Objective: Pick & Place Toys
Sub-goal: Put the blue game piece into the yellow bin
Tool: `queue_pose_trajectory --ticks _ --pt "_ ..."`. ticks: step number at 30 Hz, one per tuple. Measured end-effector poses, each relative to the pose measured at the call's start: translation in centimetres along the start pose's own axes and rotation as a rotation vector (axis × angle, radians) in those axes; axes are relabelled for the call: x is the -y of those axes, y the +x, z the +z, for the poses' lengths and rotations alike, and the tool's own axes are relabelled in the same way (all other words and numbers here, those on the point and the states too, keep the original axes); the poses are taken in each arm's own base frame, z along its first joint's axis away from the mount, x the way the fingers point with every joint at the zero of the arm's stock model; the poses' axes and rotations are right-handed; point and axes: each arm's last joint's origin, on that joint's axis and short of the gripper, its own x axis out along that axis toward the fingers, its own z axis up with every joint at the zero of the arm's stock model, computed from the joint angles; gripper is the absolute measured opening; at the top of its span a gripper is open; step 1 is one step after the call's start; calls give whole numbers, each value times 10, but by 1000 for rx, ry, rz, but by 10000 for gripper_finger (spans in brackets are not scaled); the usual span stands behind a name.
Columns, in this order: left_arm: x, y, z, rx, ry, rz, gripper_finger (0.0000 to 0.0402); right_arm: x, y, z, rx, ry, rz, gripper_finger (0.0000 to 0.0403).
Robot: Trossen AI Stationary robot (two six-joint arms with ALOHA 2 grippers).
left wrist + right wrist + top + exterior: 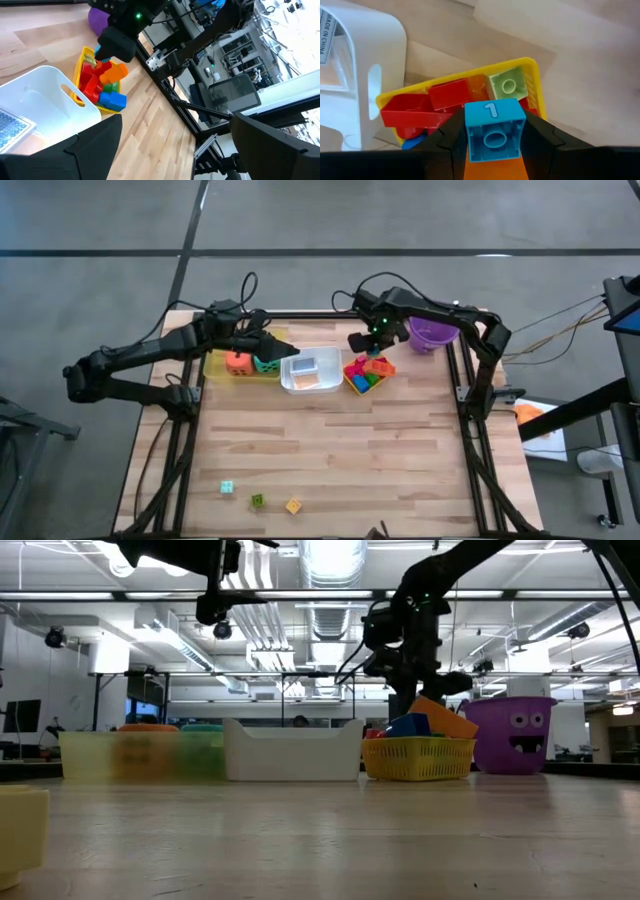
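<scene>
My right gripper (371, 343) hangs over the yellow basket (352, 384) of bright blocks, shut on a light blue block marked "1" (493, 131). My left gripper (283, 352) is open and empty (175, 155), above the translucent yellow tray (214, 364) that holds the orange die (238, 362) and the teal die (265, 364). The white tray (291, 383) between them holds flat cards (308, 367). Three small blocks lie on the table near its near edge: teal (227, 487), green (257, 500) and yellow (293, 505). My right gripper pinches the light blue block by two opposite sides (470, 135) between its two fingers (445, 137). The fingers come from above, pointing down. The block is lifted clear above the basket's blocks, its hollow underside toward the wrist camera.
The purple bucket (433, 333) stands at the far right corner, just behind the right gripper. The dark frame rails (459, 380) run along the table's sides. The wooden table top (340, 450) between the trays and the three loose blocks is bare.
</scene>
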Motion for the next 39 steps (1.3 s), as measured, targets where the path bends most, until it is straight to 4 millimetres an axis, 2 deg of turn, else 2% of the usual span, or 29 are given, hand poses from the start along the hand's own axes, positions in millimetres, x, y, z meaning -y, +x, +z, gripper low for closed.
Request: queue_pose_trajectory --ticks 39 --pt "0 0 0 1 1 0 364 12 26 4 14 -45 32 130"
